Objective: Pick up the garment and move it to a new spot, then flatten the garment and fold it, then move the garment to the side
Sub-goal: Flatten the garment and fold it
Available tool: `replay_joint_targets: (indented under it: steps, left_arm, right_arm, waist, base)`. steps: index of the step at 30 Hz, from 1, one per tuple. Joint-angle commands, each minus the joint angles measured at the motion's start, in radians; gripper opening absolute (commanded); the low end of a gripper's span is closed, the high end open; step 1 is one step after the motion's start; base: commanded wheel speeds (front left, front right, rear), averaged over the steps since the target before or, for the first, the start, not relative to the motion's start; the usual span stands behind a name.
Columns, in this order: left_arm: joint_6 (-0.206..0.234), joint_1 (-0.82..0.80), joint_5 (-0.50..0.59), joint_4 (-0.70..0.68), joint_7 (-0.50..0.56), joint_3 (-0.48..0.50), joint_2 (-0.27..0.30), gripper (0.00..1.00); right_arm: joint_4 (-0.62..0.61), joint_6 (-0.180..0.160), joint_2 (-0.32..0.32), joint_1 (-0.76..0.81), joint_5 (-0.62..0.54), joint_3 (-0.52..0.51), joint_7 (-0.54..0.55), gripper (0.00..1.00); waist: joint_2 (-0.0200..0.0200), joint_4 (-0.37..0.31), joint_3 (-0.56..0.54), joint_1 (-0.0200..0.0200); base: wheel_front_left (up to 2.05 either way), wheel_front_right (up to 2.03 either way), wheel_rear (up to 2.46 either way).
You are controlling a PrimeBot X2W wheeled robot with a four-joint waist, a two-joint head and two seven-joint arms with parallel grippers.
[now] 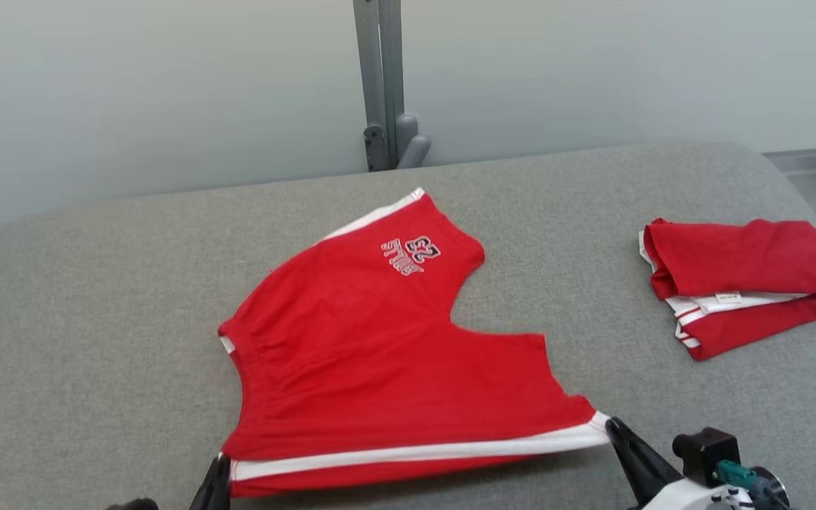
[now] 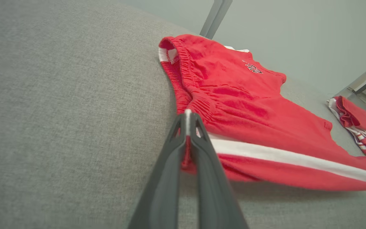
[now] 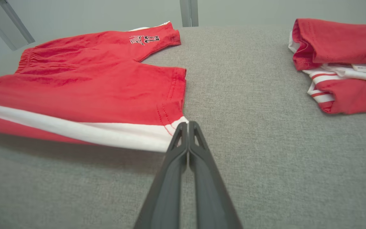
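Observation:
The garment [image 1: 380,354] is a pair of red shorts with white side stripes and a small logo, spread across the grey padded table [image 1: 96,283]. Its near edge is lifted slightly, stretched between both grippers. My left gripper [image 1: 218,469] is shut on the waistband corner, where the garment [image 2: 249,108] is pinched between the dark fingers [image 2: 173,152] of the left gripper [image 2: 187,119]. At the lower right, my right gripper [image 1: 613,428] is shut on the leg-hem corner of the garment [image 3: 106,82]; the right gripper [image 3: 186,125] grips its white stripe end.
A second red and white garment [image 1: 741,280] lies folded at the table's right side, also seen as the folded garment [image 3: 342,57] and the folded garment [image 2: 357,127]. A grey post [image 1: 380,85] stands behind the table against the pale wall.

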Motion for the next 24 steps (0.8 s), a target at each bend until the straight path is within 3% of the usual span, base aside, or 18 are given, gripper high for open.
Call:
replay_joint_targets:
  steps: [1,6,11,16,24]
  left_arm:
    - [0.004,0.043,0.003,-0.009,0.0,0.033,0.001,0.0]
    - [0.004,0.083,0.009,-0.029,0.0,0.043,-0.011,0.0]
    - [0.004,0.024,0.031,-0.076,-0.002,0.021,-0.011,0.0]
    - [0.004,-0.081,0.023,-0.073,-0.002,-0.02,-0.013,0.0]
    - [0.004,-0.35,-0.001,-0.051,-0.001,-0.044,-0.056,0.0]
  right_arm:
    - [-0.009,-0.003,-0.022,0.036,0.011,-0.001,-0.003,0.0]
    - [-0.029,-0.004,-0.047,0.047,0.023,-0.02,-0.003,0.0]
    - [-0.037,-0.004,-0.056,-0.042,0.005,-0.034,-0.003,0.0]
    - [0.023,-0.003,-0.05,-0.195,-0.021,-0.05,-0.003,0.0]
    - [0.195,-0.003,-0.057,-0.55,-0.088,-0.042,-0.002,0.0]
  waist:
    - [0.0,0.013,-0.059,0.0001]
    - [0.0,0.038,-0.051,0.0001]
    - [0.0,0.088,-0.003,0.0001]
    - [0.0,0.15,0.07,0.0001]
    - [0.0,0.245,0.286,0.0001]
  base:
    - [0.0,0.0,0.0]
    - [0.0,0.0,0.0]
    - [0.0,0.0,0.0]
    - [0.0,0.0,0.0]
    - [0.0,0.0,0.0]
